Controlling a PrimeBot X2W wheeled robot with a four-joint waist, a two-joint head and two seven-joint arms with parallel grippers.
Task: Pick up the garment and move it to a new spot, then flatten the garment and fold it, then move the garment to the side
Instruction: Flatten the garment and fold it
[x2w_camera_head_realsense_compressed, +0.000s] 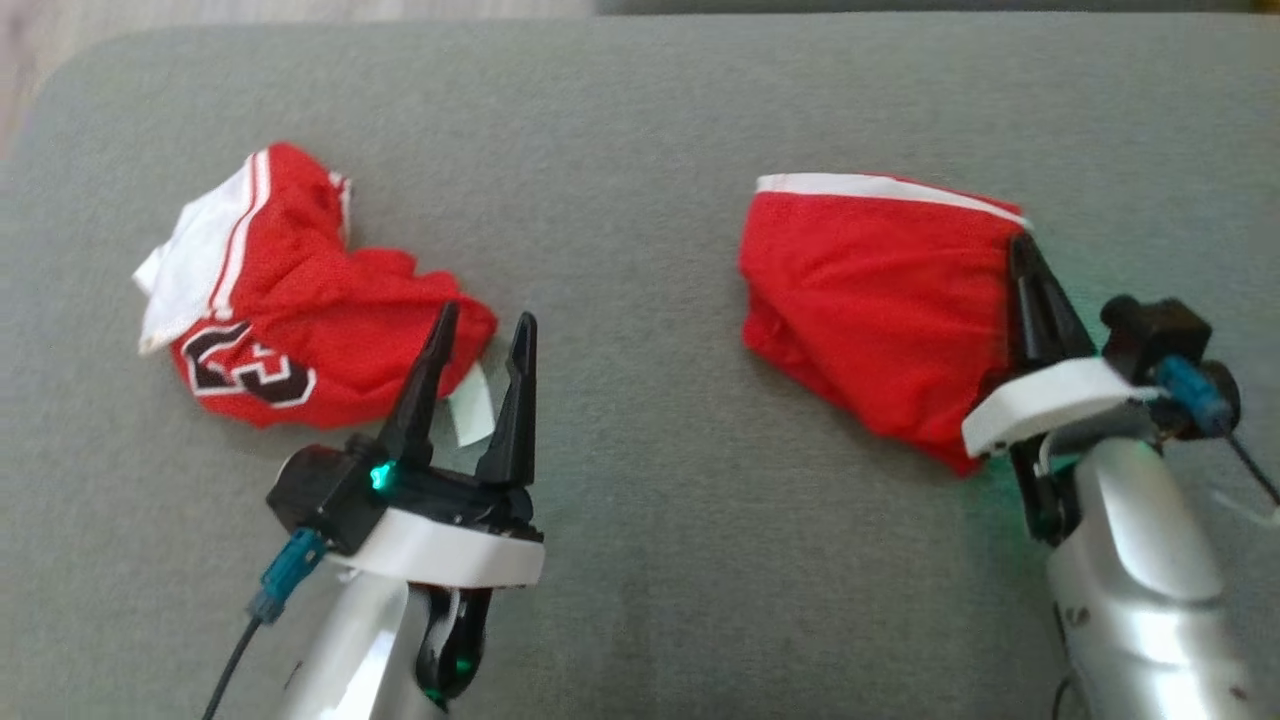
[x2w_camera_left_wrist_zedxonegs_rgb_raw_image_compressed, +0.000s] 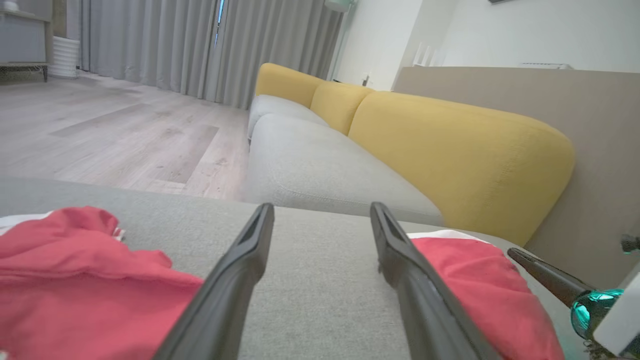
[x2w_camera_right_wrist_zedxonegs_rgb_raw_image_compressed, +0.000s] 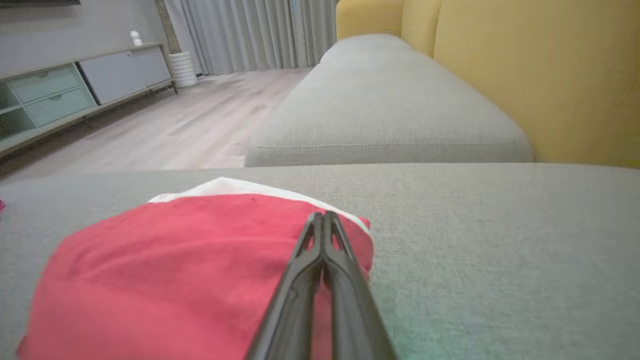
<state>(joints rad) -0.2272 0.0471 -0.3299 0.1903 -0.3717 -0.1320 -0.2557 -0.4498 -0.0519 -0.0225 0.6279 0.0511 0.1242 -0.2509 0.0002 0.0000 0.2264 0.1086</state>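
A folded red garment (x2w_camera_head_realsense_compressed: 870, 290) with a white band lies on the right of the grey cushion (x2w_camera_head_realsense_compressed: 640, 150). My right gripper (x2w_camera_head_realsense_compressed: 1020, 245) is shut at its right edge, pinching the fabric there (x2w_camera_right_wrist_zedxonegs_rgb_raw_image_compressed: 320, 220). A crumpled red jersey (x2w_camera_head_realsense_compressed: 300, 300) with white trim and a black number lies at the left. My left gripper (x2w_camera_head_realsense_compressed: 487, 318) stands open just right of the jersey, its fingers around a white tag (x2w_camera_head_realsense_compressed: 470, 405) and holding nothing. In the left wrist view the open left gripper (x2w_camera_left_wrist_zedxonegs_rgb_raw_image_compressed: 320, 210) sits between the jersey (x2w_camera_left_wrist_zedxonegs_rgb_raw_image_compressed: 75, 280) and the folded garment (x2w_camera_left_wrist_zedxonegs_rgb_raw_image_compressed: 475, 280).
The cushion's rounded far-left corner (x2w_camera_head_realsense_compressed: 90, 60) drops to a wood floor (x2w_camera_left_wrist_zedxonegs_rgb_raw_image_compressed: 125, 130). A second grey seat cushion (x2w_camera_right_wrist_zedxonegs_rgb_raw_image_compressed: 390, 100) with yellow backrests (x2w_camera_left_wrist_zedxonegs_rgb_raw_image_compressed: 450, 145) lies beyond. Bare cushion stretches between the two garments. A low cabinet (x2w_camera_right_wrist_zedxonegs_rgb_raw_image_compressed: 75, 85) stands by the curtains.
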